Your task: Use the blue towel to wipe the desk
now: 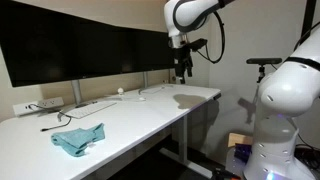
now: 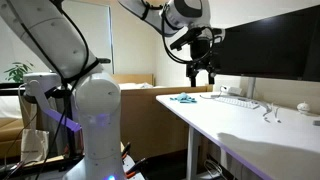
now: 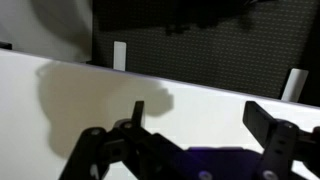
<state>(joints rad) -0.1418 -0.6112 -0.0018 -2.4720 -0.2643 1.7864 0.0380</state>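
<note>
A crumpled blue towel (image 1: 79, 140) lies on the white desk (image 1: 130, 115) near its front edge; it also shows in an exterior view (image 2: 184, 97) at the desk's far end. My gripper (image 1: 182, 72) hangs open and empty above the desk, well away from the towel, near the monitors. It shows in an exterior view (image 2: 201, 77) above the desk edge. In the wrist view the two fingers (image 3: 200, 115) are spread apart over bare white desk with my shadow on it. The towel is out of the wrist view.
Wide black monitors (image 1: 80, 45) stand along the back of the desk. A power strip (image 1: 45, 104) with cables lies at the back. Small white objects (image 1: 121, 91) sit near the monitor stands. A cardboard box (image 1: 238, 142) is on the floor beside the robot base (image 1: 280, 110).
</note>
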